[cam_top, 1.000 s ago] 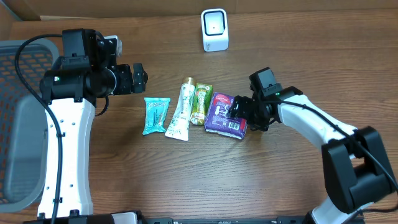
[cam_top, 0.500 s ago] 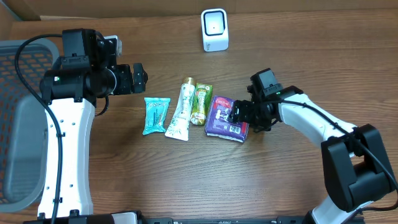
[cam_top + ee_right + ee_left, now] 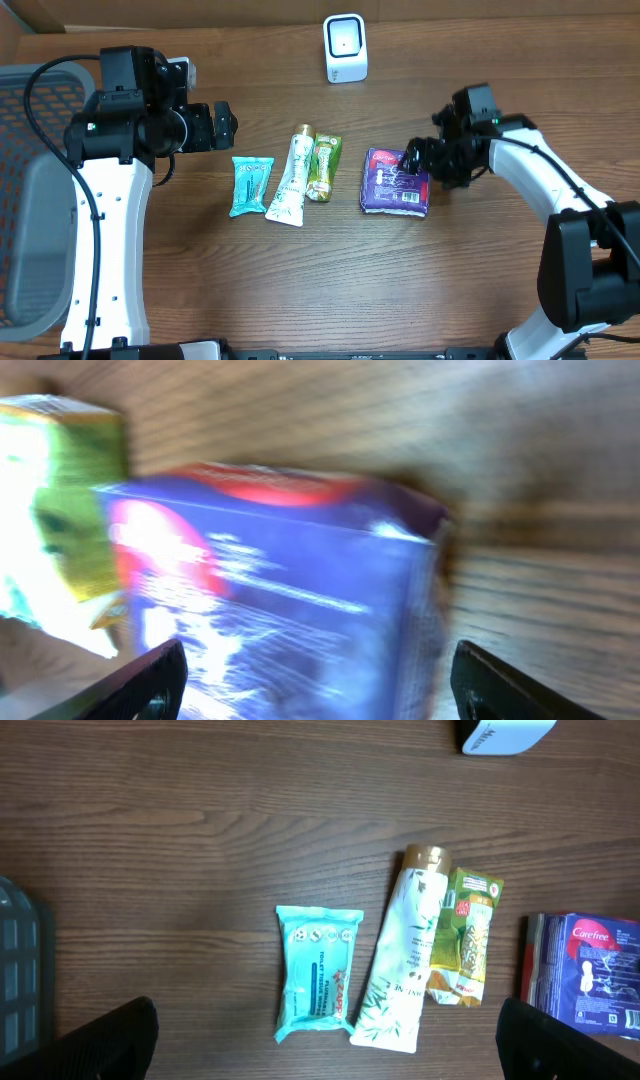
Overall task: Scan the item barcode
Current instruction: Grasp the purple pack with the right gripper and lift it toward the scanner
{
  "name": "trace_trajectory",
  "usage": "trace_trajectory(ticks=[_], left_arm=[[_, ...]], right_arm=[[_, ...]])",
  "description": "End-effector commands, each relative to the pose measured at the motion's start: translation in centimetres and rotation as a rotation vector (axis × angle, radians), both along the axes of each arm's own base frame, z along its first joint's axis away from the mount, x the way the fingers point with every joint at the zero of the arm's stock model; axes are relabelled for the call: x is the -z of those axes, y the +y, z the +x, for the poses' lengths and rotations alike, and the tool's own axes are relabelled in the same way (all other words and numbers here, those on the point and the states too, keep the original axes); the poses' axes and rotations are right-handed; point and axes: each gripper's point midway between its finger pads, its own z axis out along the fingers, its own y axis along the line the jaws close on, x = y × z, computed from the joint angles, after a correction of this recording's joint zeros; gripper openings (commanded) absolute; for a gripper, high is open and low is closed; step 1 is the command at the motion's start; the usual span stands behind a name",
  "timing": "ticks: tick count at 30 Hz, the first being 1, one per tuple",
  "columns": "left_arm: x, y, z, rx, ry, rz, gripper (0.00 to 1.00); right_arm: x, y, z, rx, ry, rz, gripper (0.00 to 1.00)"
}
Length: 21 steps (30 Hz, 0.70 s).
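Now, purple pack gripped, scanner ahead
Overhead: the right gripper [image 3: 412, 168], arm bent leftward, clasps the purple pack [image 3: 393, 185] right of the green sachet [image 3: 323, 167], well apart from the scanner [image 3: 345, 47]; carry it level, barcode (already visible) facing the scanner. Left wrist: the left gripper [image 3: 325, 1020] hangs spread, empty. Right wrist: the pack blurs between the 2 fingers [image 3: 150, 675].

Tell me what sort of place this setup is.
Probably a mock checkout bench: a white scanner on a wooden table, packaged goods such as the purple pack, and a mesh basket at the left.
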Motion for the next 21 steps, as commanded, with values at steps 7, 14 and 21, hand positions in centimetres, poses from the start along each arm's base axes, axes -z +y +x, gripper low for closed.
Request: trace_trajectory(ticks=[7,14,21], left_arm=[[-0.8,-0.3,0.4,0.03,-0.025,0.008,1.0],[-0.8,-0.3,0.4,0.03,-0.025,0.008,1.0],[-0.8,-0.3,0.4,0.03,-0.025,0.008,0.99]], right_arm=[[-6.3,8.1,1.2,0.039,-0.122,0.016,0.78],[-3.5,11.8,-0.7,0.242,-0.082,-0.076,0.57],[-1.2,11.8,-3.1,0.257,-0.01,-0.132,0.52]])
